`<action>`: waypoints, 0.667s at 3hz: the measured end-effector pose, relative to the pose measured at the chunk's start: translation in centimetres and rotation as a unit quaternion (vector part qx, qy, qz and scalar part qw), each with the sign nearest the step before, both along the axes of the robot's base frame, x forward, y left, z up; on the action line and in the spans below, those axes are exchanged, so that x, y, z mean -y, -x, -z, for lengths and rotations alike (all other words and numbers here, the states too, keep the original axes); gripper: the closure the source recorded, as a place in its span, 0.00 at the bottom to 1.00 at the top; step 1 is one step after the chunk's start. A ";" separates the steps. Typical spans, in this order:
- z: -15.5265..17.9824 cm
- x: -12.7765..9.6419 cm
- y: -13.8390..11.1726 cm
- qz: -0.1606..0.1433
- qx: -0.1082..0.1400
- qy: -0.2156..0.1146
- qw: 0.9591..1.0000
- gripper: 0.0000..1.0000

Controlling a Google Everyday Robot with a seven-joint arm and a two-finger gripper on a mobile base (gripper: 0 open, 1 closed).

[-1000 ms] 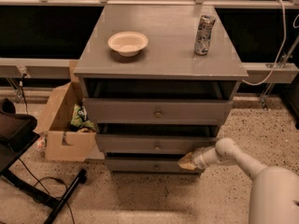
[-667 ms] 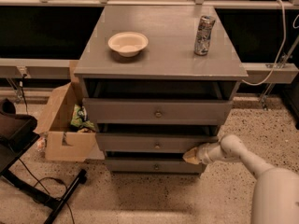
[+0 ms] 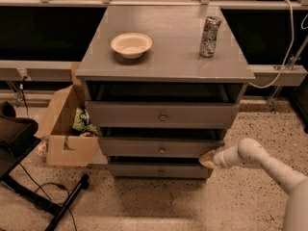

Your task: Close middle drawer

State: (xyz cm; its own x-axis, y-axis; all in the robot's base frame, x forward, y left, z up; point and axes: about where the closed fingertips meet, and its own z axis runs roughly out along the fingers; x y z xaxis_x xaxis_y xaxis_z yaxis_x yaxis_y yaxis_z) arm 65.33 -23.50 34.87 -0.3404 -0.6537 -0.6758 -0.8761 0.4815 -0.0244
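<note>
My hand point(image 3: 208, 159) has slid right, to the lower right corner of the middle drawer point(image 3: 134, 147).
Camera view: the drawer's front, stretching left of my hand, looks unmoved and stands out from the frame, so I judge the closing push barely begun. My hand is pressed together.

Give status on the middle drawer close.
Gripper at right front corner of middle drawer. Drawer part open, dark gap above its front. Nothing visible in its path.
</note>
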 end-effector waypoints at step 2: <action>-14.2 6.7 5.9 0.096 0.055 0.100 0.989 1.00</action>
State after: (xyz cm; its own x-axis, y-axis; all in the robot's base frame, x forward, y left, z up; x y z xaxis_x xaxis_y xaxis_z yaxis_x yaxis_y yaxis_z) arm 59.42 -30.25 49.03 -0.4030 -0.7091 -0.5786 -0.7564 0.6140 -0.2257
